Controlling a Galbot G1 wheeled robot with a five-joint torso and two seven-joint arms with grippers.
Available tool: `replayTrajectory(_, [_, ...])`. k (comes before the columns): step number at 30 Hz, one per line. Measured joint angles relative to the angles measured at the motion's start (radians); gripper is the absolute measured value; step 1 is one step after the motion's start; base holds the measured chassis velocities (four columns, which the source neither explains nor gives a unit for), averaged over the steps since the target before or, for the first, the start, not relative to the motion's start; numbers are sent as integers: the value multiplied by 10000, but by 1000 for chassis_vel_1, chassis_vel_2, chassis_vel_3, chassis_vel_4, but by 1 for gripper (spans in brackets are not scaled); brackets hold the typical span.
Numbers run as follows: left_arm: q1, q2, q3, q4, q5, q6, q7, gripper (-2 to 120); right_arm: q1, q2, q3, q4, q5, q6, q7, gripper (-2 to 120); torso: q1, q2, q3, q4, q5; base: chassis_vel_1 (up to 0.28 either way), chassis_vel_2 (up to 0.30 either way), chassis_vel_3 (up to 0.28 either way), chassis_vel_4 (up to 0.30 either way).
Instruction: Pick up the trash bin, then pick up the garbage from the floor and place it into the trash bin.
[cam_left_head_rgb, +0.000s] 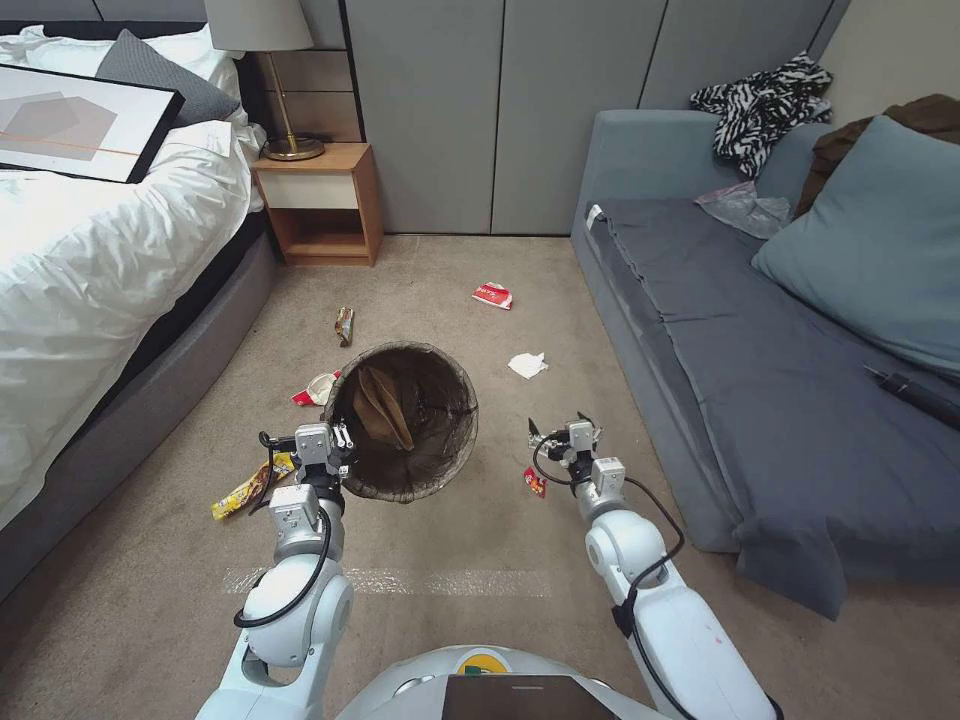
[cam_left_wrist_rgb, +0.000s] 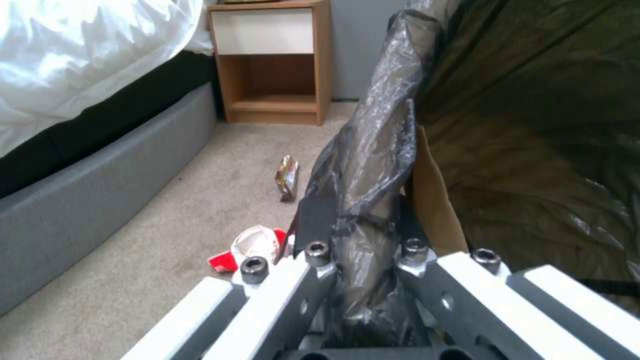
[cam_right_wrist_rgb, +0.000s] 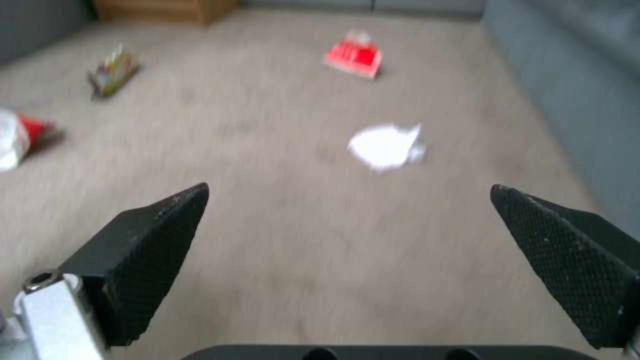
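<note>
Trash bin (cam_left_head_rgb: 405, 420) held by its near rim in the left gripper (cam_left_head_rgb: 335, 442), fingers (cam_left_wrist_rgb: 313, 220) clamped over the folded black liner, mouth up, crumpled paper bag (cam_left_head_rgb: 385, 405) already inside. Right gripper (cam_left_head_rgb: 563, 428) spread wide and empty over the carpet (cam_left_head_rgb: 480, 540), facing the white tissue (cam_right_wrist_rgb: 387, 146) and red wrapper (cam_right_wrist_rgb: 353, 57), apparently lined up for a pick. More litter scattered beside the bed (cam_left_head_rgb: 90, 260).

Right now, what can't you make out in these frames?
- Head view: the small red scrap is beside the right gripper; what it is, too small to tell.
- Head view: the trash bin hides part of the red-and-white wrapper.
- Left wrist view: the left gripper and bag fold block the bin's wall.
- Right wrist view: floor litter blurred; print unreadable.
</note>
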Motion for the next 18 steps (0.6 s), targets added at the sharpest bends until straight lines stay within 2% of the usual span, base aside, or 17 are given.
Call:
replayTrajectory(3, [5,-1,4,-1,4,1,1,2,207,-41,-78,-407,138,-221,-136,100,0,0,0,-1,0,0,0,0,0])
replayTrajectory(4, [13,-14,30,-2,14,2,2,2,448,-49,-149,-873,181,-396,-238,100,0,0,0,0,0,0,0,0,0])
replayTrajectory(18, [38,-52,80,68,64,2,8,2,1251,19,-520,-2270,1140,-1679,-535,100,0,0,-1,0,-1,0,0,0,0])
